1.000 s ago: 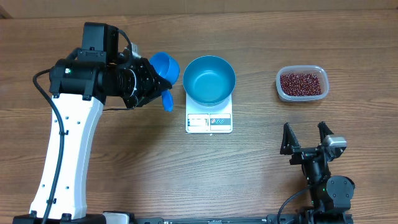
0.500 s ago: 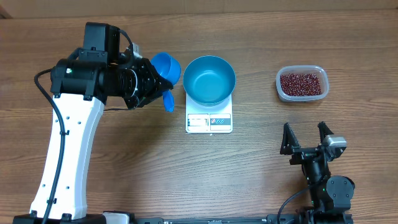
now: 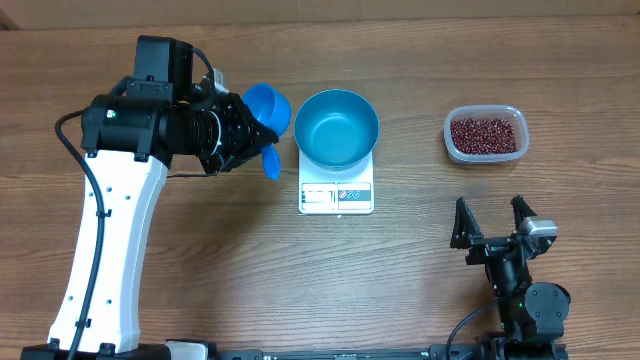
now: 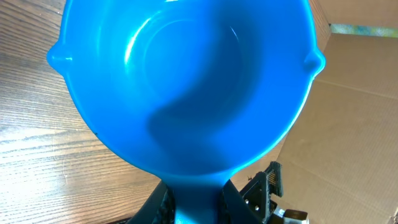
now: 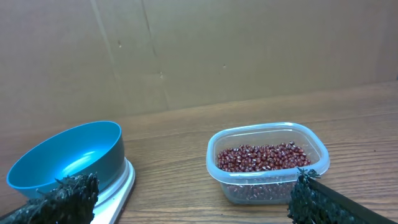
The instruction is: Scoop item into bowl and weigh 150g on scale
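Now my left gripper [image 3: 262, 135] is clamped on the handle of the small blue scoop [image 3: 265, 105], in the upper left part of the overhead frame. The scoop cup sits just beside the left rim of the bowl [image 3: 336, 128]; from above I cannot tell if they touch. In my left wrist view the scoop [image 4: 186, 81] fills almost the whole frame, its inside is smooth and holds no beans, and its handle goes down between my fingers [image 4: 233, 202] at the bottom edge.

The bowl, large and bright blue, stands on the scale [image 3: 336, 196] near the upper middle of the overhead frame. It covers the far part of the white scale, and the display panel with its labels shows at the near edge. I see nothing inside the bowl.

The beans [image 3: 485, 135] lie in a clear plastic tub [image 3: 452, 140] at the upper right, well apart from the bowl and scale. In my right wrist view the tub [image 5: 267, 186] is at the lower right of center, with the bowl [image 5: 68, 162] at the lower left.

My right gripper [image 3: 490, 220] is in the lower right of the overhead frame, its jaws wide apart and holding nothing, below the tub and not touching it.
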`<state>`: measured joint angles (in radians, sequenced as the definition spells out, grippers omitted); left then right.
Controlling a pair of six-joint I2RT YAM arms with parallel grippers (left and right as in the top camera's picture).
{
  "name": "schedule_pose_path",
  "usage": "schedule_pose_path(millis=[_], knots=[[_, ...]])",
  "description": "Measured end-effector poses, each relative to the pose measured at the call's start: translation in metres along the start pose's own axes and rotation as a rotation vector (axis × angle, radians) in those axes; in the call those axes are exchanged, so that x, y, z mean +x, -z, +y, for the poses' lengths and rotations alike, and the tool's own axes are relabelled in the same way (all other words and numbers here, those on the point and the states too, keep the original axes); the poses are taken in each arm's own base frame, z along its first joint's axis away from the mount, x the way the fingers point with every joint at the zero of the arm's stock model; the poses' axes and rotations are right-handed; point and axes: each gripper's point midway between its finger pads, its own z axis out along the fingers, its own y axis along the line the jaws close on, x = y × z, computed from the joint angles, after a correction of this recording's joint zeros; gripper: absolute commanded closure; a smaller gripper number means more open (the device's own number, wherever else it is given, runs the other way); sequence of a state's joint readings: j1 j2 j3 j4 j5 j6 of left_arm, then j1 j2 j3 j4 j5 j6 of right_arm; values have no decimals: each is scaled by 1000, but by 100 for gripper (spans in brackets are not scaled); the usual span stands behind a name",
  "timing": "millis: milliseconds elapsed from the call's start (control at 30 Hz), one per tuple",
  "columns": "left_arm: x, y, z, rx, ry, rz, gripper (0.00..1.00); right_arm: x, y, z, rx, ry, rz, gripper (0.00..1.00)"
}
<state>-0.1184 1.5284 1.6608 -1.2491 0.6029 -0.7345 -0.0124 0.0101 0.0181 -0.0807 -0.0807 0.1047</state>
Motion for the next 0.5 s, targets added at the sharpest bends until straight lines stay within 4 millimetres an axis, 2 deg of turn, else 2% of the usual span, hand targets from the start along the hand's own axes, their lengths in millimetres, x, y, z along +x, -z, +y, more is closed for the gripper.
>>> schedule_pose_path(millis=[500], knots=[[-1, 0, -1, 4, -4, -4, 96, 0, 0, 0, 0, 0, 1, 0]])
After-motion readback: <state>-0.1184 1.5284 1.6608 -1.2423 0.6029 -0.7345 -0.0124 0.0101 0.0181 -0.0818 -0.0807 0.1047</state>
